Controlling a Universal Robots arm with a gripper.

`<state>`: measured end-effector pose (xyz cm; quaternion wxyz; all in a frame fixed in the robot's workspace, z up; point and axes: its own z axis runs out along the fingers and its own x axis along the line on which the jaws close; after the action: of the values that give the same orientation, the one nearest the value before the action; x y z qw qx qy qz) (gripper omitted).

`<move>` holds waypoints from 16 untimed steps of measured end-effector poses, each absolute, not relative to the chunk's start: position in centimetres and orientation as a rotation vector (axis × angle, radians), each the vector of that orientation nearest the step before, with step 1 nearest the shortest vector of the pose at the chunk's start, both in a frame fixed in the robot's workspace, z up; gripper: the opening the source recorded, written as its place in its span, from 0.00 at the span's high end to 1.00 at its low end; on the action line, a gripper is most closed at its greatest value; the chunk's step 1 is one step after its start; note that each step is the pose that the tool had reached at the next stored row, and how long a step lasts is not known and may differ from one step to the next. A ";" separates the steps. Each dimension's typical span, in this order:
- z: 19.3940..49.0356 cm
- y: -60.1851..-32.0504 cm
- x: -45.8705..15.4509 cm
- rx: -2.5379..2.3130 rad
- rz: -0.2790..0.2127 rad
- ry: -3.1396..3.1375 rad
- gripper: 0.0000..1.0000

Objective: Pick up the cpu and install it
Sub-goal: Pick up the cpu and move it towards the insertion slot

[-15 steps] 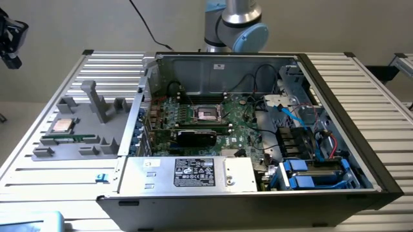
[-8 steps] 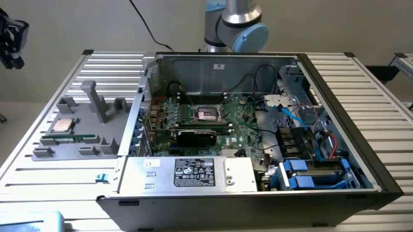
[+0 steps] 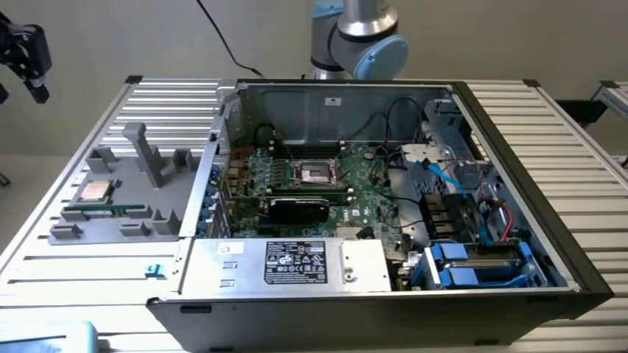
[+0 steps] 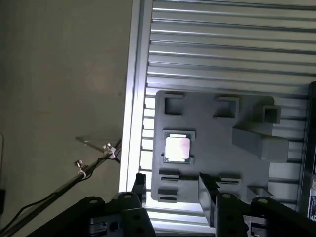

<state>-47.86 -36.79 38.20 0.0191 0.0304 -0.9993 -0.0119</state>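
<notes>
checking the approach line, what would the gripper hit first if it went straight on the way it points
Probably the grey tray, at or close beside the cpu lying in it; depth is unclear.

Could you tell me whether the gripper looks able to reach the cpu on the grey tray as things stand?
Probably yes. The cpu lies face-up in its pocket of the grey tray with nothing over it, and the gripper hangs above it, jaws apart and empty.

You see a pale, glossy metal top on the cpu [image 4: 177, 147], bright with glare. Its holder [image 4: 207, 148] looks like matt grey plastic, smooth-faced. The table [image 3: 549, 147] is ribbed metal with a satin sheen, and the computer case [image 3: 334, 103] is bare grey sheet metal, dull inside.
</notes>
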 end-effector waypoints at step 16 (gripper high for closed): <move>36.3 -37.2 -47.9 0.094 -0.034 -3.103 0.29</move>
<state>-47.85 -37.17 36.34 0.0183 0.0303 -0.9993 -0.0109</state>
